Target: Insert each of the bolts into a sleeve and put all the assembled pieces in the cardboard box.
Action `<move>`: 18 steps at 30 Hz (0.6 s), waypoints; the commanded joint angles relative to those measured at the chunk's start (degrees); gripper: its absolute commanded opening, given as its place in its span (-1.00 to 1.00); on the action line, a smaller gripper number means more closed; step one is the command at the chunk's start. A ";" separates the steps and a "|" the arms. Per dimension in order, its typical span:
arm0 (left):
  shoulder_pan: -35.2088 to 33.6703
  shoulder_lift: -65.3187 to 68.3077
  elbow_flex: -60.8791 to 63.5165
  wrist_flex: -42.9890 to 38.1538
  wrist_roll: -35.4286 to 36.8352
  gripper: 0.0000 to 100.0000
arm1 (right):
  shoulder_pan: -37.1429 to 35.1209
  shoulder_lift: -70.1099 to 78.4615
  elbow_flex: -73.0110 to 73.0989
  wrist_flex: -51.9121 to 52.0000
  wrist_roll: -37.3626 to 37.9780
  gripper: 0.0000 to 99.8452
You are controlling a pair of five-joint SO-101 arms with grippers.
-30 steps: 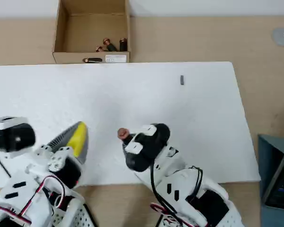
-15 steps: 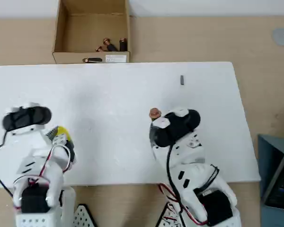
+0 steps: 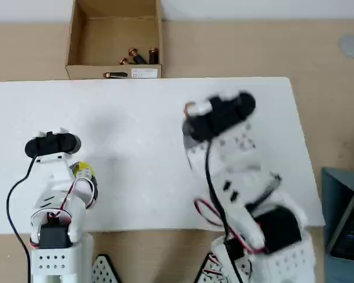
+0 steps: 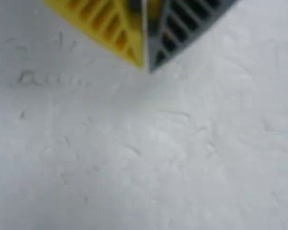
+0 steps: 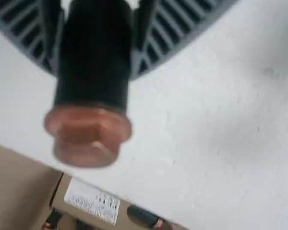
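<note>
Now right fingers [image 5: 182, 28] clamp a sleeve [image 5: 93, 52] with its bolt [image 5: 89, 134], upper centre over the surface [image 3: 135, 130]. Left fingers [image 4: 110, 28] together, lower left.

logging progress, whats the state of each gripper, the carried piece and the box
left gripper: shut, empty, over the mat
right gripper: shut on the piece
piece: bolt seated in its sleeve, gripped by the sleeve
box: open, with finished pieces inside
stray piece: lying along the box's front edge
</note>
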 commanded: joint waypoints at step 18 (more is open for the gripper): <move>-0.53 -0.57 1.67 -1.14 0.00 -1.00 | 1.19 55.16 -36.70 -27.78 8.53 -0.98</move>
